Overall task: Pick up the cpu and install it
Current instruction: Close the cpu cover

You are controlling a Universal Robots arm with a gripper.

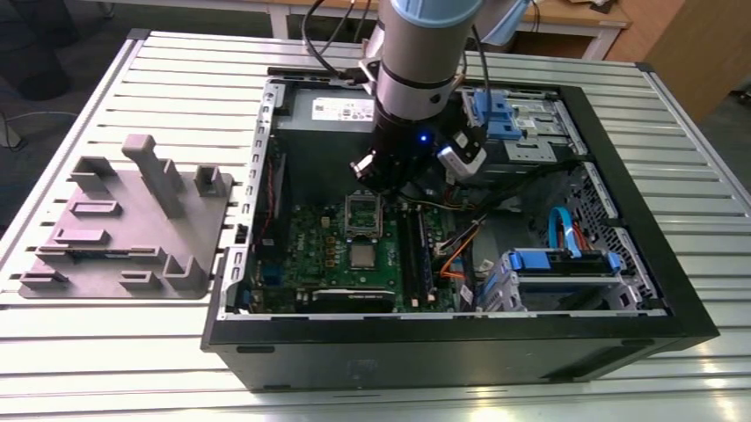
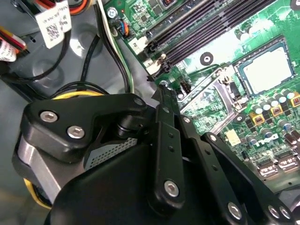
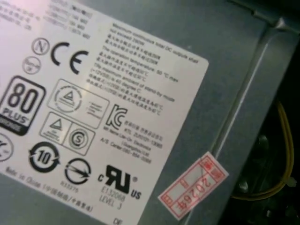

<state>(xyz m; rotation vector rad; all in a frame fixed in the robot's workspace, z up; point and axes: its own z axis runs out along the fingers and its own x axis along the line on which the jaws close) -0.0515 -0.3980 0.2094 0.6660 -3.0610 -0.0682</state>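
The cpu [image 2: 269, 70], a small silver-grey square with a pale edge, lies flat in the socket of the green board [image 2: 220, 123]; in the exterior view the cpu [image 1: 361, 256] shows near the board's middle. The socket's metal load plate [image 2: 206, 96] stands swung open beside it. My gripper [image 2: 162, 88] hangs by the free end of that plate, short of the cpu, its black fingers [image 2: 165, 123] brought together with nothing between them. From outside, the gripper [image 1: 375, 180] is low inside the case, just behind the open plate [image 1: 361, 214].
The grey power-supply box [image 3: 140, 93] sits close behind the wrist. Long black memory slots [image 2: 206, 28] and orange cables [image 1: 458, 251] run beside the socket. Blue drive cages [image 1: 561, 264] fill the exterior view's right. A grey fixture [image 1: 129, 220] lies on the table left of the case.
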